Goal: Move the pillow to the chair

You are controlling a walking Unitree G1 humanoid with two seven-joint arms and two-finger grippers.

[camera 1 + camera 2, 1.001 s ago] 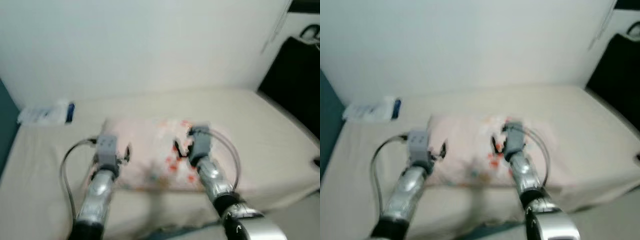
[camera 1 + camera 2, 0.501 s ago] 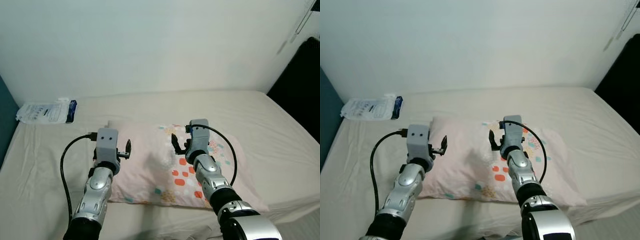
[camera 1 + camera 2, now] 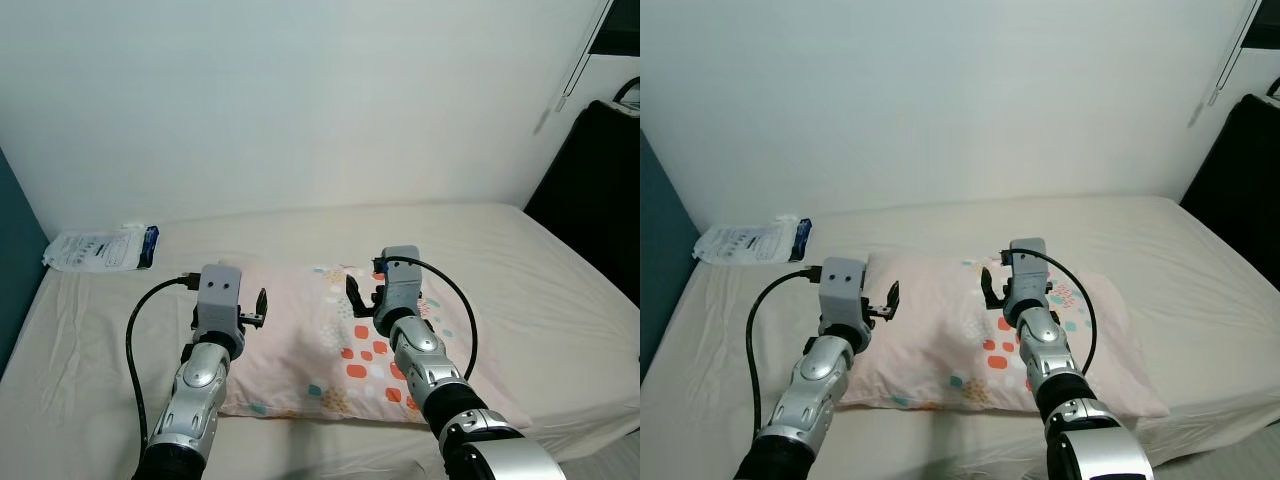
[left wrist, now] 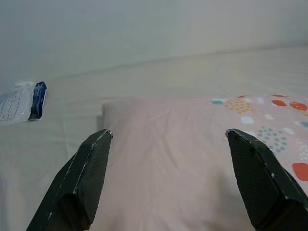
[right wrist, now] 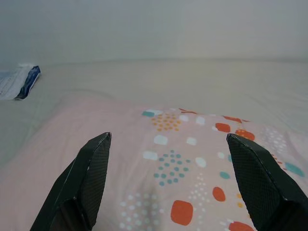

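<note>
A pale pink pillow (image 3: 320, 340) with orange and teal spots lies flat on the beige bed (image 3: 520, 260), right in front of me. My left gripper (image 4: 168, 139) hovers open above the pillow's plain left half, its black fingers (image 4: 82, 178) spread wide. Over the patterned right half, my right gripper (image 5: 168, 142) is open too, nothing between its fingers (image 5: 250, 173). In the head views both silver arms reach forward, the left wrist (image 3: 218, 300) and right wrist (image 3: 398, 280) over the pillow.
A white and blue plastic packet (image 3: 95, 248) lies at the bed's far left, against the white wall. A dark teal panel (image 3: 15, 270) borders the bed on the left. A black object (image 3: 590, 190) stands at the right beyond the bed.
The head camera has steadied from a blur and tilted up slightly. Both arms stay raised over the pillow with fingers open.
</note>
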